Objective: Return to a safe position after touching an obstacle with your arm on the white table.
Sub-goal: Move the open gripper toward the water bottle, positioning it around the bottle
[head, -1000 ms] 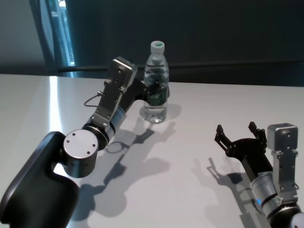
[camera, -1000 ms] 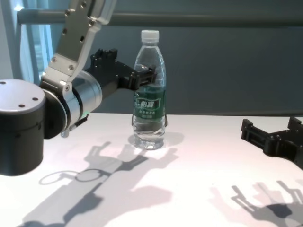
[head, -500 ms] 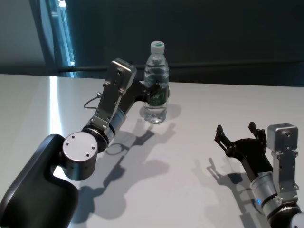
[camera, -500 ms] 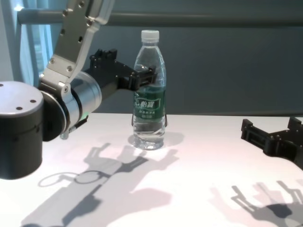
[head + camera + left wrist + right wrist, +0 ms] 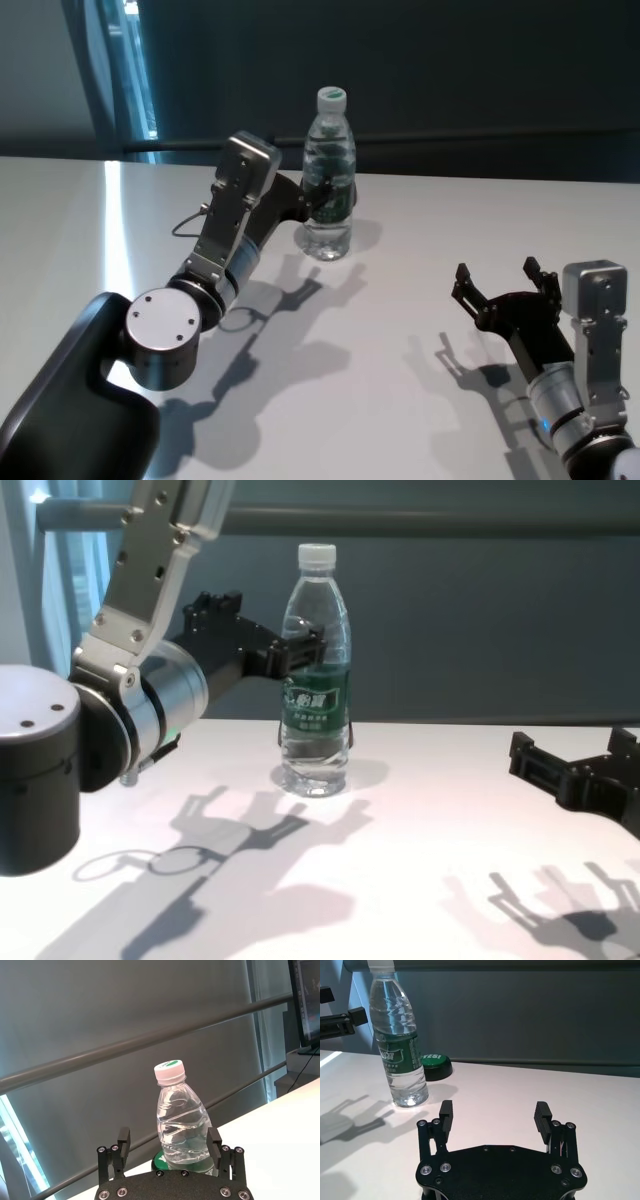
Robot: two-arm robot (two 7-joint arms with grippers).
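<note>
The obstacle, a clear water bottle (image 5: 328, 175) with a white cap and dark green label, stands upright at the far middle of the white table (image 5: 420, 260). My left gripper (image 5: 315, 190) is open and empty, at label height just left of the bottle. In the chest view (image 5: 262, 628) one fingertip overlaps the bottle's (image 5: 318, 670) left edge; I cannot tell whether it touches. In the left wrist view the bottle (image 5: 181, 1125) stands just beyond the open gripper (image 5: 169, 1140). My right gripper (image 5: 497, 270) is open and empty, low over the table's near right.
A dark green round disc with white lettering (image 5: 435, 1062) lies on the table just behind the bottle (image 5: 397, 1040). A grey rail (image 5: 450, 520) runs along the wall behind the table. The table edge is at the far side by the wall.
My left arm has drawn back a little toward me and to the left, so its gripper sits slightly farther from the bottle. The bottle and right arm have not moved.
</note>
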